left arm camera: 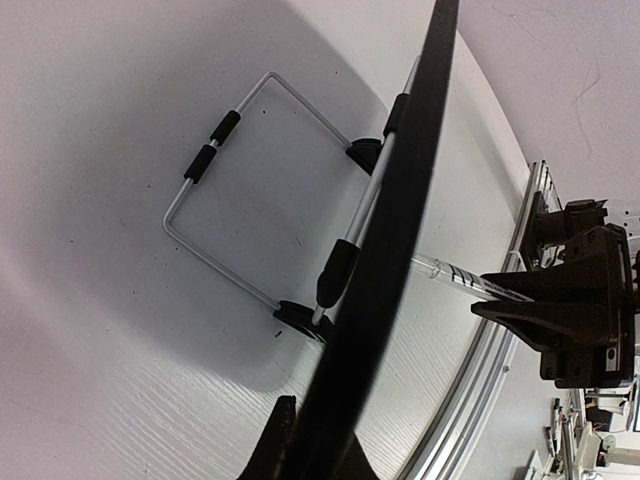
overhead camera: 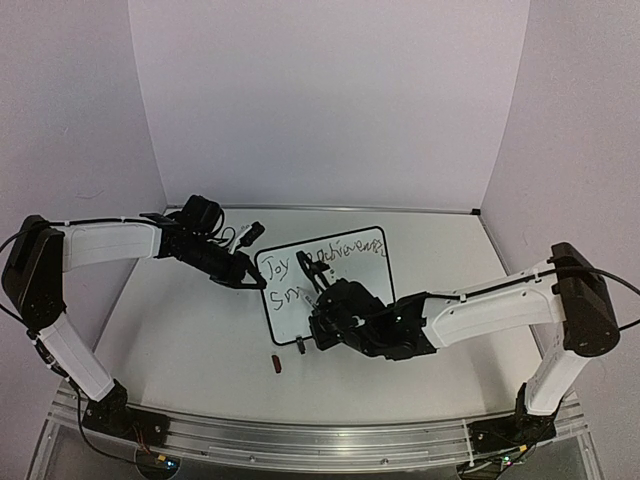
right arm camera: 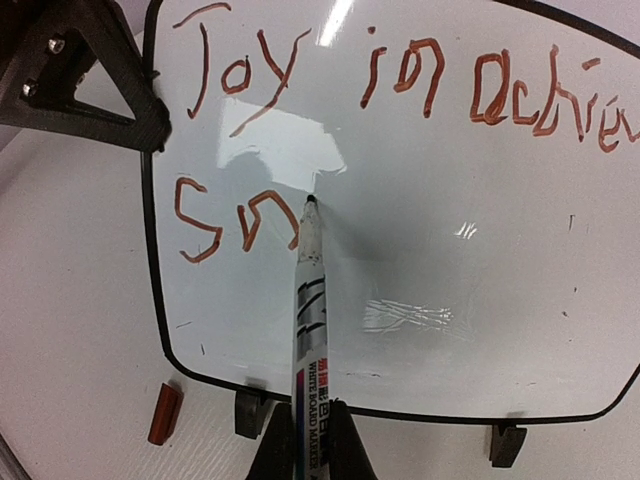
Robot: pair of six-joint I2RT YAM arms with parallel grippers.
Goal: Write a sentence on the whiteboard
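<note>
Our whiteboard (overhead camera: 335, 290) stands near the middle of the surface, with the left end effector (overhead camera: 255, 281) clamped on its left edge. The top line is written and the second reads only "Sn". Our right end effector (right arm camera: 308, 445) grips the marker (right arm camera: 309, 290), tip on the board, so we judge more is left.

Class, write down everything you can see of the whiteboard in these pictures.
The whiteboard has a glossy white face in a thin black, round-cornered frame, with two black clip feet on its near edge. A wire stand props it from behind. Orange-red handwriting reads "Joy in achiev…", then "Sn". The left end effector clamps its left edge; the marker in the right end effector touches its tip to the face.
</note>
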